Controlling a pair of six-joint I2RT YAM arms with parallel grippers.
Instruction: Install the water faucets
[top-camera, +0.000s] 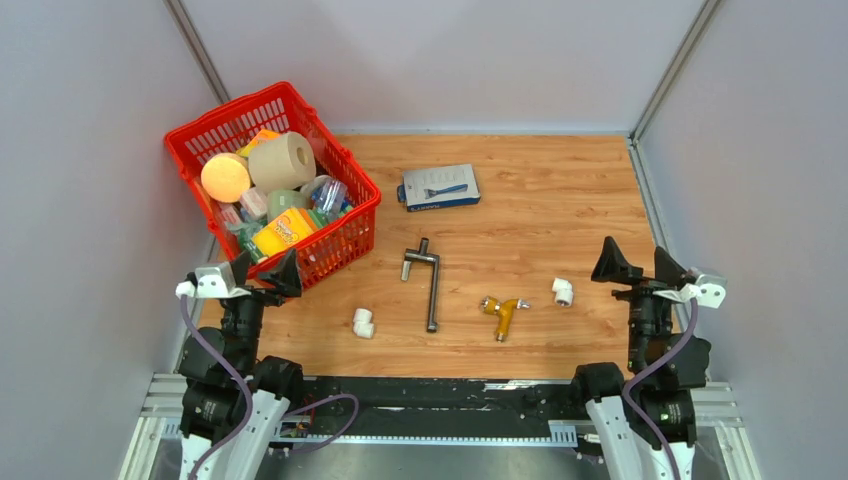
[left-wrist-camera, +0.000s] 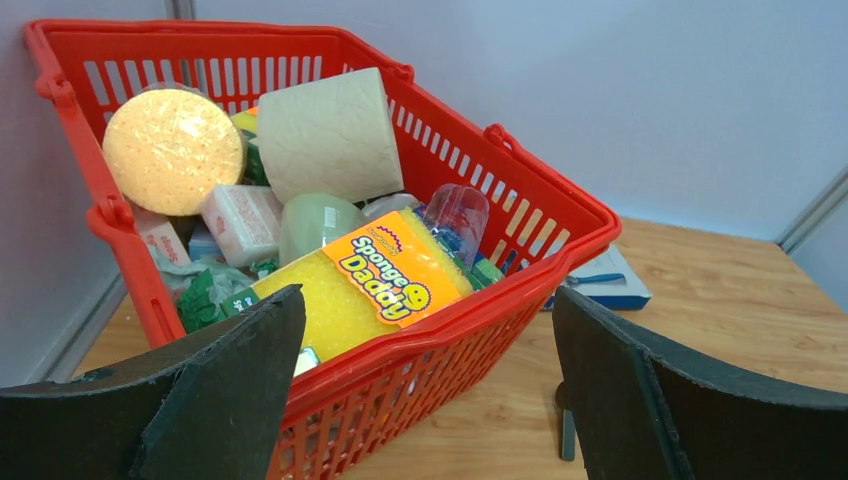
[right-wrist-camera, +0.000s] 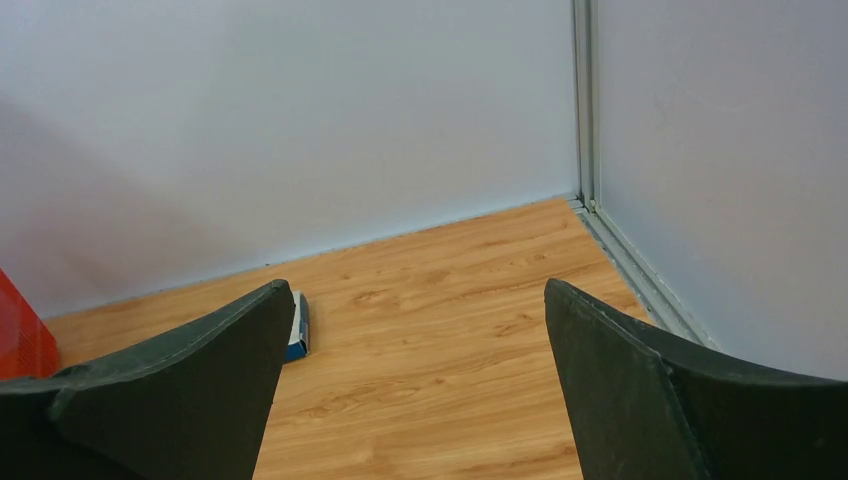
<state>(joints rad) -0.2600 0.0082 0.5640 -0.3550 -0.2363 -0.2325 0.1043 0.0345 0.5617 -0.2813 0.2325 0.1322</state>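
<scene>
Seen from above, the left claw and right claw both stand wide open over the near edge of the table, the dark grey water faucet lying flat on the wood between them, well apart from each. Through the left wrist camera, the left claw's spread fingers frame a packed red basket just ahead. The right wrist camera shows the right claw equally wide, a blue box lying beyond its left finger.
</scene>
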